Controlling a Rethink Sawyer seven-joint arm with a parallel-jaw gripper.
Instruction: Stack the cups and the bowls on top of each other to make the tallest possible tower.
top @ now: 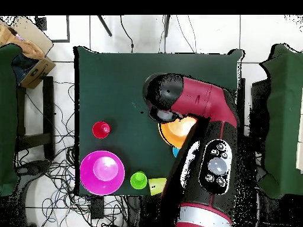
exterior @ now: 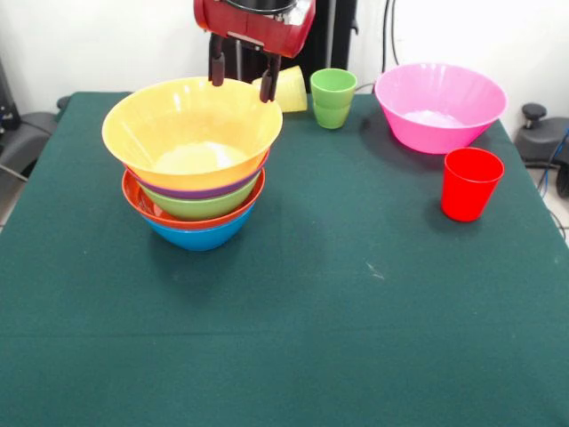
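The tower stands at the left of the front view: a yellow-orange bowl (exterior: 191, 124) on top, then a purple band (exterior: 209, 190), a green bowl (exterior: 200, 206), a red-orange bowl (exterior: 147, 206) and a blue bowl (exterior: 200, 237) at the bottom. My gripper (exterior: 243, 76) hangs open and empty just above the top bowl's far rim. A yellow cup (exterior: 289, 89) lies on its side behind it, beside an upright green cup (exterior: 333, 98). The pink bowl (exterior: 444, 133) and the red cup (exterior: 469, 182) stand apart at the right. The overhead view shows only part of the yellow-orange bowl (top: 177, 131) under the arm.
The dark green cloth (exterior: 293, 311) covers the table. In the overhead view the red cup (top: 101, 129), pink bowl (top: 86, 171), green cup (top: 138, 180) and yellow cup (top: 157, 186) sit near the table's lower left edge. Cables and chairs surround the table.
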